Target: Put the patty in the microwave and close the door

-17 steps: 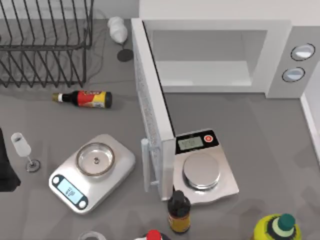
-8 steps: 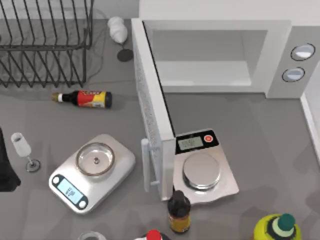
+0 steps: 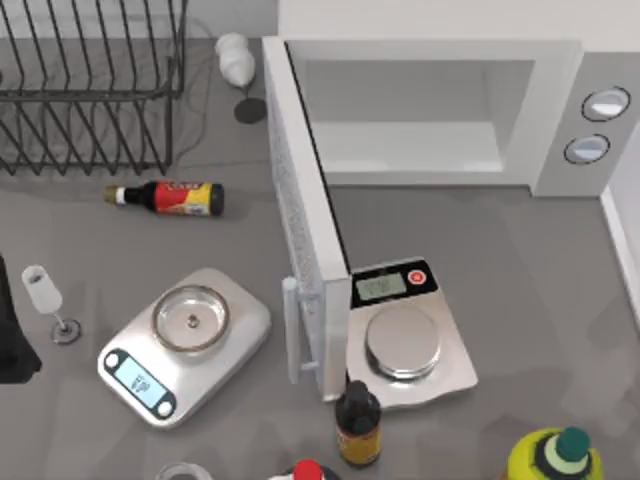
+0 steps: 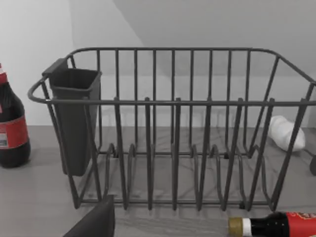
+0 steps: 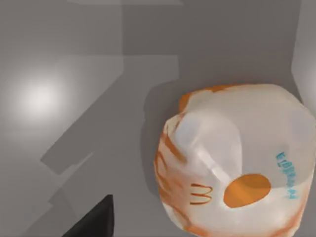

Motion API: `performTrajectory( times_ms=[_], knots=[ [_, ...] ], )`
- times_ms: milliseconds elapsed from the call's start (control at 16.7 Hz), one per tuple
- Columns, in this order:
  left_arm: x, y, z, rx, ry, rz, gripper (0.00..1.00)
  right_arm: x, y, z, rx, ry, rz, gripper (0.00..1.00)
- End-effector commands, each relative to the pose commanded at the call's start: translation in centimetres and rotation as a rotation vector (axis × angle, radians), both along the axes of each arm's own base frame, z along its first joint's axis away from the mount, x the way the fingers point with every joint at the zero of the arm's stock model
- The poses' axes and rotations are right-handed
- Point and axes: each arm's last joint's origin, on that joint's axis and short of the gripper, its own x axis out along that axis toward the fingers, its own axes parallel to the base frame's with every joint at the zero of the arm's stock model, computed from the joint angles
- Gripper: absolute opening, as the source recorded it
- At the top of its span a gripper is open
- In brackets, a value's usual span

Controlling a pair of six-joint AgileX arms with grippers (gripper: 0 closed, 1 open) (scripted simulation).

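The microwave (image 3: pixel 430 110) stands at the back of the worktop (image 3: pixel 540 260), right of centre, its cavity pale and bare, with two round silver knobs (image 3: pixel 596 125) on the grey side panel. The door (image 3: pixel 300 230) is swung wide open, reaching forward toward the front edge, its bar handle (image 3: pixel 291 330) on the left face.

Two scales sit in front: one (image 3: pixel 410 335) just right of the door's free end, one (image 3: pixel 185 345) to the left of it. One dark bottle (image 3: pixel 357 422) stands by the door's tip; one sauce bottle (image 3: pixel 170 197) lies flat near one wire rack (image 3: pixel 90 85). One wine glass (image 3: pixel 48 300) stands at the left.

The left hand's state cannot be told, nor the right's. The right wrist view looks down on a white and orange wrapped item (image 5: pixel 229 163) on the grey surface.
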Motion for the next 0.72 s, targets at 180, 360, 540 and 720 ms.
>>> performTrajectory(
  times_ms=[180,360,540,720],
  knots=[
    [0.0,0.0,0.0,0.000,0.000,0.000,1.00,0.1,0.0,-2.3,0.000,0.000,0.000,1.00],
    [0.0,0.0,0.0,0.000,0.000,0.000,1.00,0.0,0.0,-4.6,0.000,0.000,0.000,1.00],
    [0.0,0.0,0.0,0.000,0.000,0.000,1.00,-0.2,0.0,-6.0,0.000,0.000,0.000,1.00],
    [0.0,0.0,0.0,0.000,0.000,0.000,1.00,-0.3,0.0,-6.1,0.000,0.000,0.000,1.00]
  ],
)
